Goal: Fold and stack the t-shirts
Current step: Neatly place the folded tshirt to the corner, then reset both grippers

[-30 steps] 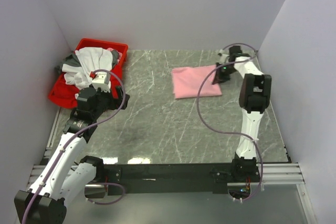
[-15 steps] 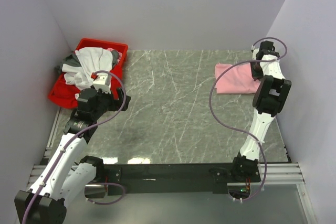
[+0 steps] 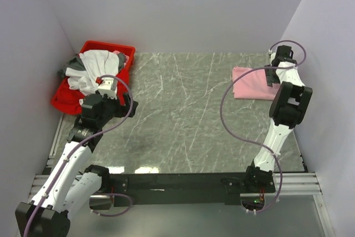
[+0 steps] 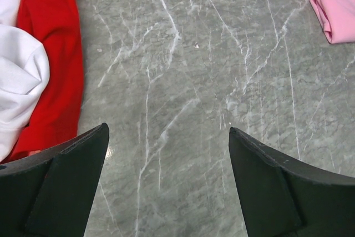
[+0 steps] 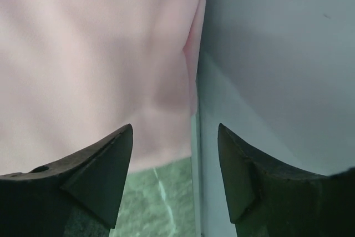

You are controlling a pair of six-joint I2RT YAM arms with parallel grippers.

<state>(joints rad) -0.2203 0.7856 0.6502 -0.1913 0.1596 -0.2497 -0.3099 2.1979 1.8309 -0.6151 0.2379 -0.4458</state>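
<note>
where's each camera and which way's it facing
Top external: above, behind the bases, looking down on grey marble table, red plastic bin, both arms.
Left wrist: on left arm, facing down at table past open left gripper.
Right wrist: close above folded pink cloth t-shirt; open right gripper.
All three show that t-shirt.

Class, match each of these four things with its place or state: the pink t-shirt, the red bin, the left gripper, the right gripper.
Things:
1. pink t-shirt
2. red bin
3. left gripper
4. right gripper

Place or state:
a. open, over the shirt's edge
b. folded, lying at the far right
c. open, over bare table
d. in the far left corner

Pairs: 1-b, 2-d, 3-c, 4-a
</note>
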